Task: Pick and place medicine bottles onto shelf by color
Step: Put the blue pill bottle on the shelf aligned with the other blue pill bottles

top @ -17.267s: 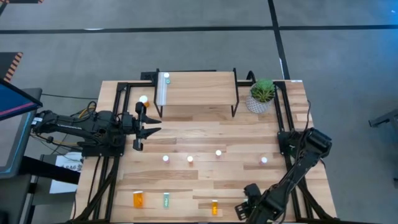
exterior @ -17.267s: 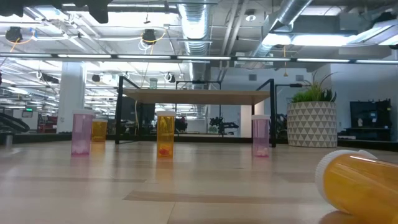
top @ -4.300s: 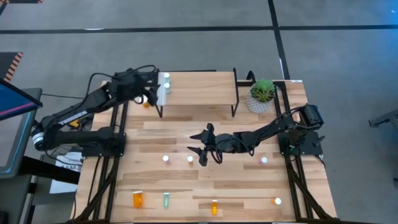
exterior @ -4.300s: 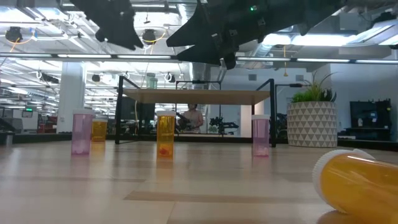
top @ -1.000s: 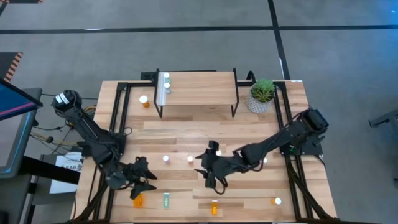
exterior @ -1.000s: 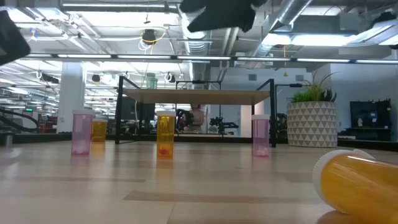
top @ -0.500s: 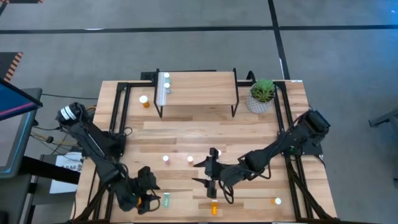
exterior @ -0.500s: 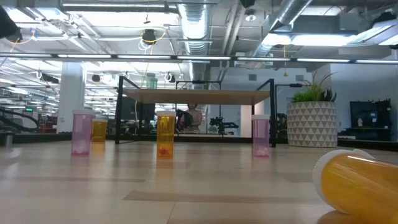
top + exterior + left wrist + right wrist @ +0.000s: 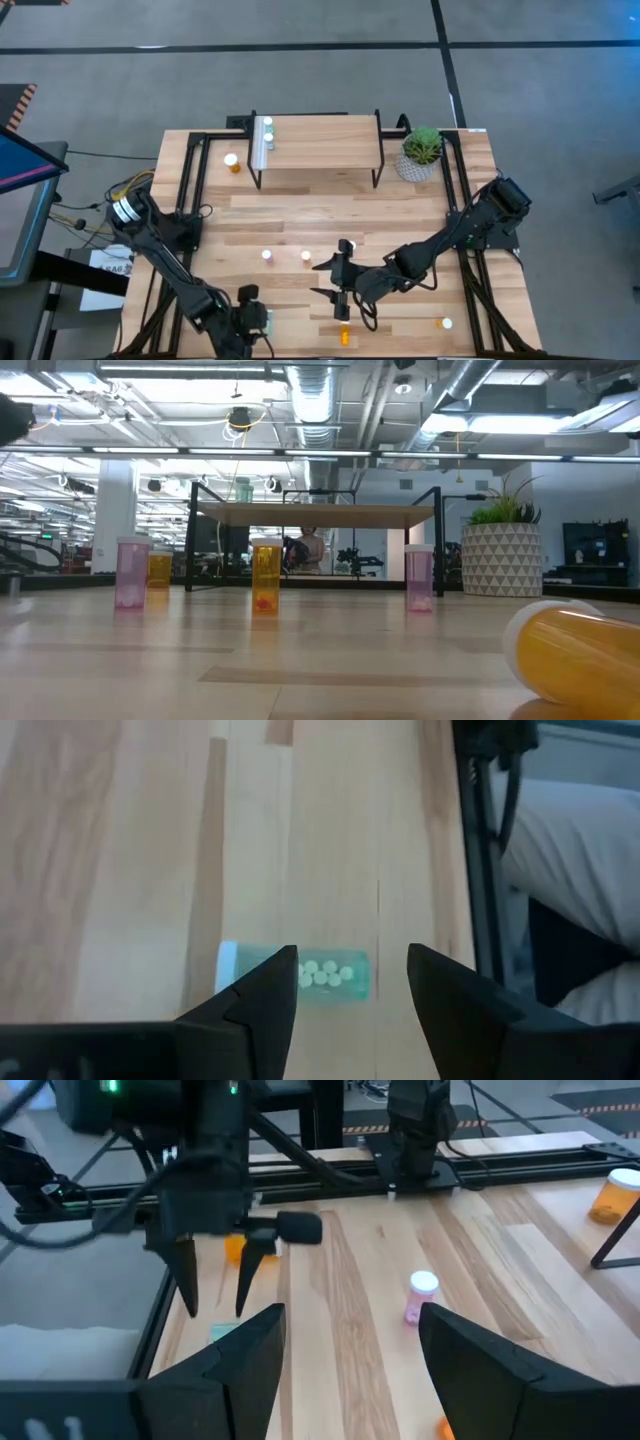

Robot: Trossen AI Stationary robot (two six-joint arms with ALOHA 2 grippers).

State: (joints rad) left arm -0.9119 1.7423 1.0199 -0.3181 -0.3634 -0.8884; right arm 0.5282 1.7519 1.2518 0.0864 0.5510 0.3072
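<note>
The dark left gripper point(image 9: 252, 322) at the wooden table's point(image 9: 300, 215) front edge is partly cut off by the high view's lower edge, and it covers part of the pale green white-capped bottle point(image 9: 296, 972) lying there. In the left wrist view one dark finger point(image 9: 262, 998) hides that bottle's middle. In the low view a large orange bottle lying on its side point(image 9: 580, 660) runs off the frame's corner. Contents of the bottles on the light wood shelf point(image 9: 320, 140) are too small to tell.
</note>
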